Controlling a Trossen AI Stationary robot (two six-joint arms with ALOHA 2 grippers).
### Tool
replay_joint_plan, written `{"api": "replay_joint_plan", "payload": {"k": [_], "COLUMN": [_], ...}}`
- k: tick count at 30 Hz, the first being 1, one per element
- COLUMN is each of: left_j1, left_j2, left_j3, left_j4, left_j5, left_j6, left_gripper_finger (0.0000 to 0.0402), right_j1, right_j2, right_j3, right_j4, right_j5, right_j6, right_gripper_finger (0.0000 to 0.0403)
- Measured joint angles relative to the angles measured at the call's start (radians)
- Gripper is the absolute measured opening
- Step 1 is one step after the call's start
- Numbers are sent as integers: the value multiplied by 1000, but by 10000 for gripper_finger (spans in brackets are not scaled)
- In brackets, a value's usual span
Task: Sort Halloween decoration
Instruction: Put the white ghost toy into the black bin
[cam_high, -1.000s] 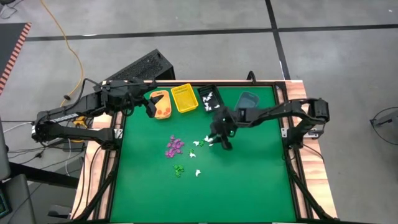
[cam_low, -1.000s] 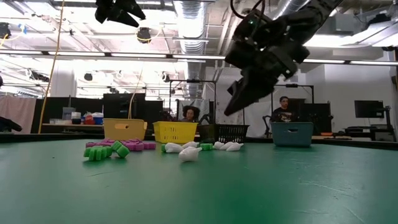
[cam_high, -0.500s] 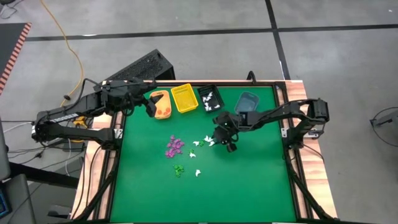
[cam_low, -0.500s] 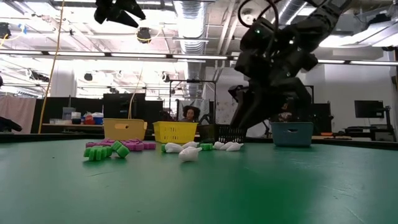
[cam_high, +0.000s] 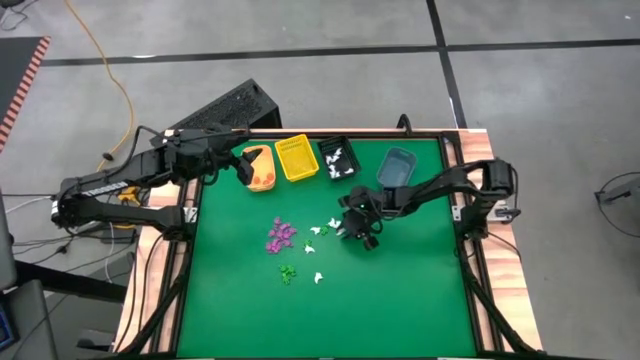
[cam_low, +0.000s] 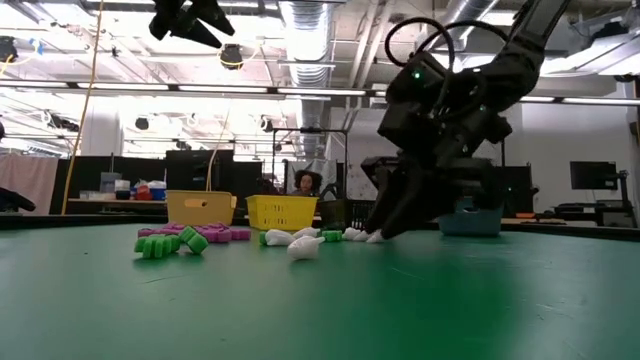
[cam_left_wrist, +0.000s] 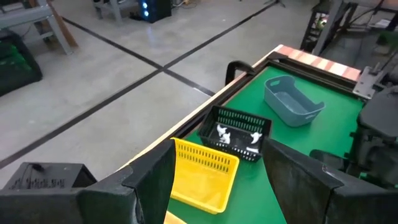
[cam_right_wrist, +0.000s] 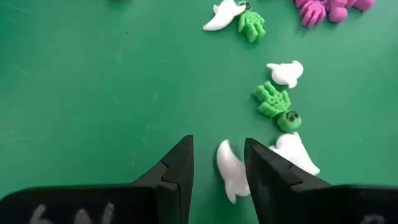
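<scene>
The Halloween decoration lies loose on the green mat: a purple cluster (cam_high: 281, 234), white pieces (cam_high: 318, 230), and green pieces (cam_high: 287, 272). My right gripper (cam_high: 356, 229) is low at the table (cam_low: 378, 232), open. In the right wrist view its fingers stand on either side of one white ghost-shaped trinket (cam_right_wrist: 231, 169). A second white trinket (cam_right_wrist: 296, 153) lies just outside one finger. Green trinkets (cam_right_wrist: 272, 99) lie close ahead. My left gripper (cam_high: 243, 168) hangs high over the orange bin, open (cam_left_wrist: 217, 157) and holding nothing. My right gripper comes at the white trinket (cam_right_wrist: 229, 163) from above, slanting down, one finger (cam_right_wrist: 179, 169) on each side. The trinket lies flat on the mat, close to the finger by the second trinket. Whether that finger touches it, I cannot tell.
Four small bins stand in a row along the far edge: orange (cam_high: 262, 170), yellow (cam_high: 297, 158), black (cam_high: 337, 160) with white pieces inside, and blue-grey (cam_high: 397, 166). The mat's near third (cam_high: 330, 320) is bare green.
My right gripper has come down from well above the mat to table height and moved a little toward the near edge, ending at the white trinkets. The trinkets have stayed where they were.
</scene>
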Motion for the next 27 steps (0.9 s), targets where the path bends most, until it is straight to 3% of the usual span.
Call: {"api": "replay_joint_plan", "payload": {"k": [18,27], "left_j1": [0,0], "left_j2": [33,33], "left_j3": [0,0], "left_j4": [-8,-9], "left_j5": [-1,-1], "left_j6": [-13,-17], "left_gripper_finger": [232,231], "right_j1": [-69,-37], "right_j2": [71,119], "right_j3": [-3,-37], "right_j4": [13,52], "right_j5": [-40,-6], "right_j6": [67,145], "right_gripper_finger": [135,92]}}
